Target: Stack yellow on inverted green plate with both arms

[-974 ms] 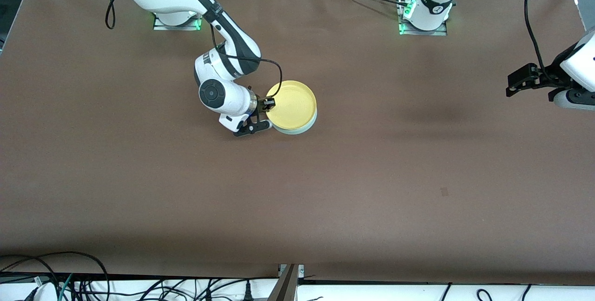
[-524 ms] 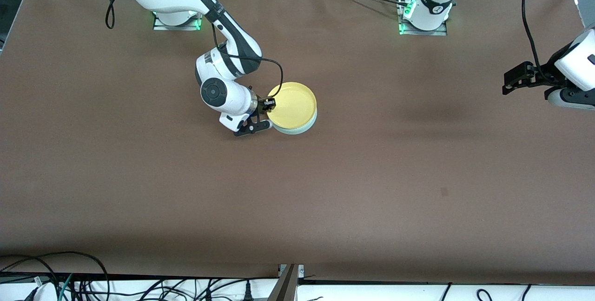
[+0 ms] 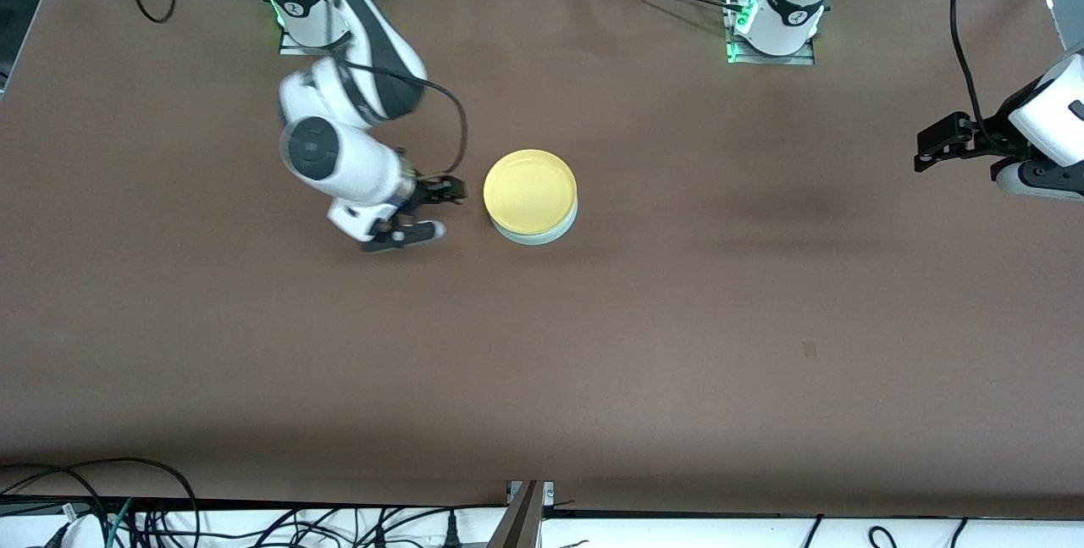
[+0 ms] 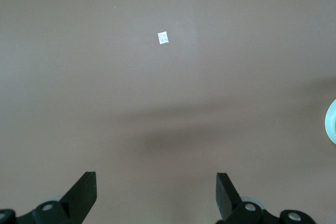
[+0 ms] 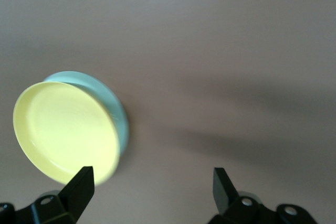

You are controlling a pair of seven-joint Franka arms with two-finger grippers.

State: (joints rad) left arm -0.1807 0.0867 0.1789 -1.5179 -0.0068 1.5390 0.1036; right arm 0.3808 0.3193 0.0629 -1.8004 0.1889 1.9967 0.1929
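Stack: yellow plate [image 3: 530,190] sits rim-up on the inverted green plate [image 3: 542,235], mid-table — stacking looks done.
Left to do: only arm retreat, by my judgement.
Right gripper [image 3: 428,209]: fingers spread, empty, just beside the stack; a second ago it was at the yellow rim — since pulled away.
Left gripper [image 3: 931,150]: open, empty, waiting at the left arm's end of the table.

The bench [image 3: 677,319] is a flat, plain brown, with one small white speck [image 4: 163,38] on it. The yellow plate [image 3: 530,190] is a bright, even yellow, and the green plate [image 3: 542,235] under it shows as a pale mint band. Both arms are white with dark grey bands, and the right gripper [image 3: 428,209] and left gripper [image 3: 936,150] are black.
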